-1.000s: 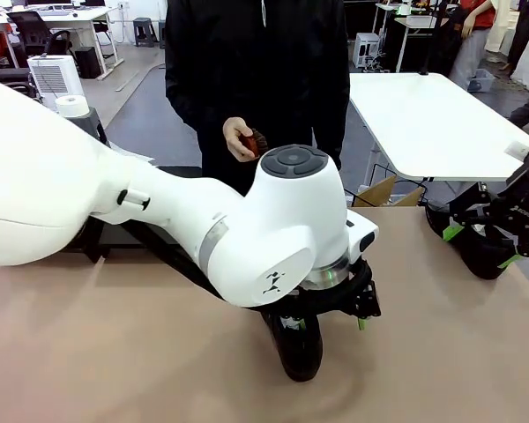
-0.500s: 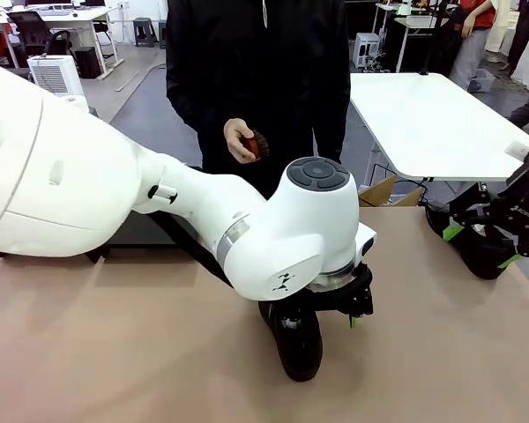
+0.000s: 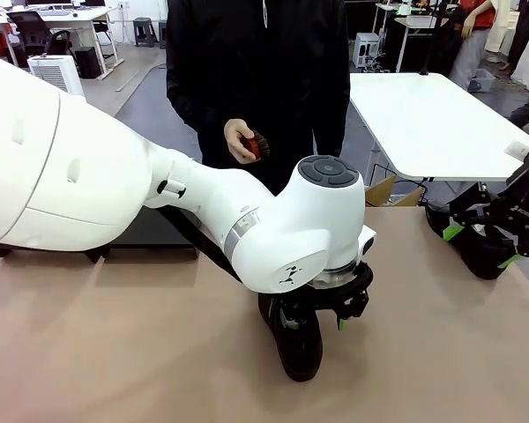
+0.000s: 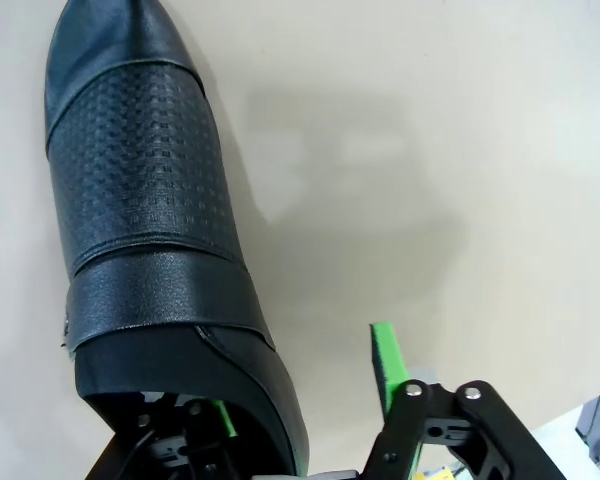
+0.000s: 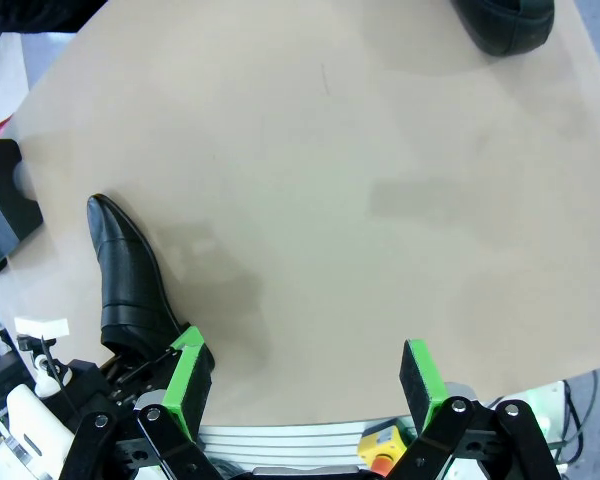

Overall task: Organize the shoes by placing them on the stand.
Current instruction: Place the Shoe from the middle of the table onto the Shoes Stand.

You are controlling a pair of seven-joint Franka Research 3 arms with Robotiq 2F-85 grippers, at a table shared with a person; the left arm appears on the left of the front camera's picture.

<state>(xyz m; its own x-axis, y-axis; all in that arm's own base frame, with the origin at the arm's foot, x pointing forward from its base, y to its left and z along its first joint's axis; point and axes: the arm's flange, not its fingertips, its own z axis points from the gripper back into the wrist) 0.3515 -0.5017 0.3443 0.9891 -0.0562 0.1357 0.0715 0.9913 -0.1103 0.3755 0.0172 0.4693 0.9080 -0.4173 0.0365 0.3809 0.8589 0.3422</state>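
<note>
The shoe (image 4: 150,230) in hand looked like a stiff, glossy leather dress shoe, probably light enough for one gripper. Its polished skin would likely be slippery, and the toe and vamp offered nothing to pinch. The collar wall near the heel seemed the best place to take hold, since the leather there is firm and thin enough to sit between two pads. It lay on the tan tabletop (image 3: 115,352) at the lower centre of the front view, toe pointing away from the bottom edge.

The left gripper (image 4: 302,390) was set for that hold. In the left wrist view, one green pad (image 4: 223,415) sat inside the shoe's opening at the bottom of the frame. The other (image 4: 383,355) stood outside the wall with a strip of bare tabletop showing between it and the leather. The jaws were partly apart and not clamped, so nothing was held.

The right gripper (image 5: 305,378) was spread wide and empty over bare tabletop. The same shoe (image 5: 130,275) lay at the lower left of the right wrist view, its heel just beside one pad; whether they touched could not be told. A second shoe's (image 5: 505,25) end showed at the upper right of that view.

The stand (image 3: 159,231) lay at the middle left of the front view, mostly behind the left arm and well apart from the shoe. At top centre, the person's hand (image 3: 238,139) held a small brush (image 3: 256,143).
</note>
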